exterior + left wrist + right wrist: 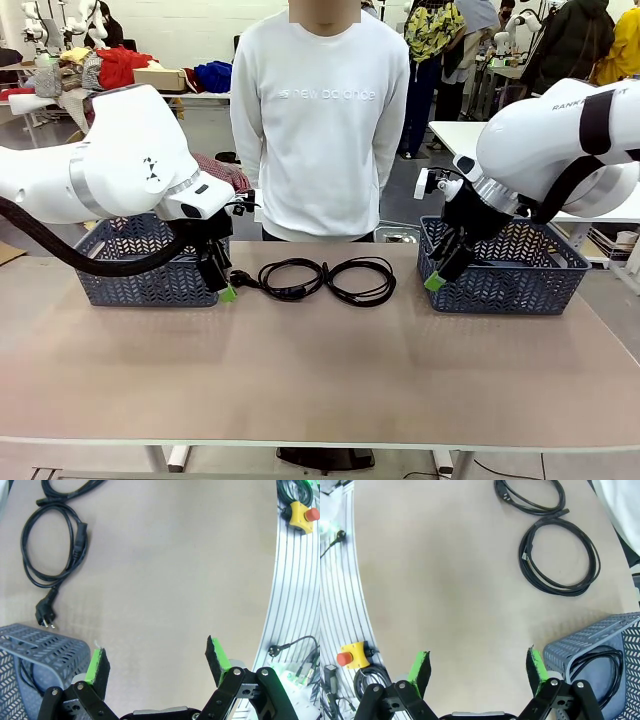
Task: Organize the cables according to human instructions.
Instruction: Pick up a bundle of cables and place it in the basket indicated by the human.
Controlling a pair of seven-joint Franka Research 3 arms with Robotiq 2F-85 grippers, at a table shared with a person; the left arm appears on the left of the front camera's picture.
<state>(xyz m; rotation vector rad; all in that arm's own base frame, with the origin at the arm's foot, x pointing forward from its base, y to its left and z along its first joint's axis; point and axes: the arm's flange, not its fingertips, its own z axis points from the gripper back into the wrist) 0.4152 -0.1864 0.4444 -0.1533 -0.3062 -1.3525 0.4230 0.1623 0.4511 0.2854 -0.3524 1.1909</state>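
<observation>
Two coiled black cables lie side by side at the far middle of the table, the left cable [283,291] and the right cable [372,297]. My left gripper [222,283] hangs open just left of them, in front of the left basket [150,270]. In the left wrist view the left gripper [156,657] is open over bare table, the nearer coil [80,542] ahead of it. My right gripper [440,272] is open at the right basket [510,275]. From the right wrist, the right gripper [477,662] is open, with a coil [524,560] ahead. Each basket holds a cable [22,672] [600,650].
A person in a white sweatshirt [320,120] stands at the far edge behind the cables, with no hands over the table. A yellow emergency stop [352,655] sits off the near table edge. The near half of the table [320,380] is bare.
</observation>
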